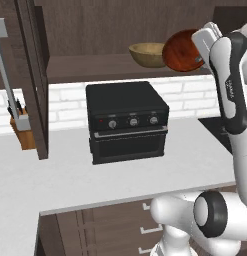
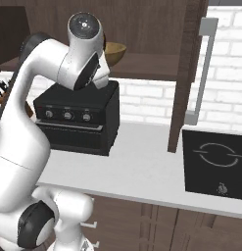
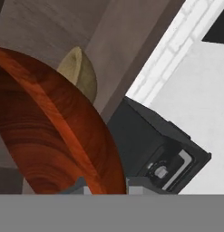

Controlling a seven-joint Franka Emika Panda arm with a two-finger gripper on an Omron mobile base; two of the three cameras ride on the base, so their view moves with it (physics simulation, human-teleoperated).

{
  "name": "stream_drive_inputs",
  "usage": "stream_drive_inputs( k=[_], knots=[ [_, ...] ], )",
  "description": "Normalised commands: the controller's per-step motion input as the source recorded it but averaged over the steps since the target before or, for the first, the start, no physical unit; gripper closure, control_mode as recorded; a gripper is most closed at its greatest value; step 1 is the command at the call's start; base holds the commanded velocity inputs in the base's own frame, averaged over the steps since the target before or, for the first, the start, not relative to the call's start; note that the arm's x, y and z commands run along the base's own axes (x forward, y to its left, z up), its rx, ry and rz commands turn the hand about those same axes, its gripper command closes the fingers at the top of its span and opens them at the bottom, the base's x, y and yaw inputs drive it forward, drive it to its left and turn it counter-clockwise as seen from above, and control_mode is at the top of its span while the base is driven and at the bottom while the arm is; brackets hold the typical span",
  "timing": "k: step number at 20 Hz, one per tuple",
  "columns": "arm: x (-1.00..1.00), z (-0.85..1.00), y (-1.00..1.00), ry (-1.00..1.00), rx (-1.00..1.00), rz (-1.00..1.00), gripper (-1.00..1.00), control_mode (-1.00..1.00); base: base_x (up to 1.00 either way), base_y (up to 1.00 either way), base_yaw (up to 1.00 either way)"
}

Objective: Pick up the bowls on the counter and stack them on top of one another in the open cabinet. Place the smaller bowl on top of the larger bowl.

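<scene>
The larger tan wooden bowl (image 1: 147, 54) sits upright on the shelf (image 1: 90, 67) of the open cabinet, and its rim also peeks out behind my arm (image 2: 115, 51). My gripper (image 1: 199, 58) is shut on the rim of the smaller dark red bowl (image 1: 181, 50). It holds that bowl tilted steeply on edge, just right of the tan bowl and level with the shelf. In the hand view the red bowl (image 3: 45, 136) looms at the left, the tan bowl (image 3: 81, 74) lies beyond it, and the gripper (image 3: 106, 188) pinches the red rim.
A black toaster oven (image 1: 126, 120) stands on the white counter (image 1: 70, 175) directly below the shelf. The tall dark cabinet door (image 1: 35, 75) hangs open at the left, with a knife block (image 1: 22, 131) behind it. A black cooktop (image 2: 213, 164) lies to the right.
</scene>
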Motion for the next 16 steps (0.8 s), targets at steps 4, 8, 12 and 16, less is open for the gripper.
stream_drive_inputs(
  k=[4, 8, 12, 16],
  knots=[
    [0.04, 0.0, 0.0, 0.08, 0.0, -0.15, 1.0, -1.0, 0.0, 0.0, 0.0],
    [0.0, 0.0, 0.0, 0.03, 0.03, -0.12, 1.0, -1.0, 0.0, 0.0, 0.0],
    [0.0, 0.0, -0.02, 0.0, 0.24, -0.1, 1.0, -1.0, 0.0, 0.0, 0.0],
    [0.0, 0.0, 0.0, 0.0, 0.3, -0.06, 1.0, -1.0, 0.0, 0.0, 0.0]
  ],
)
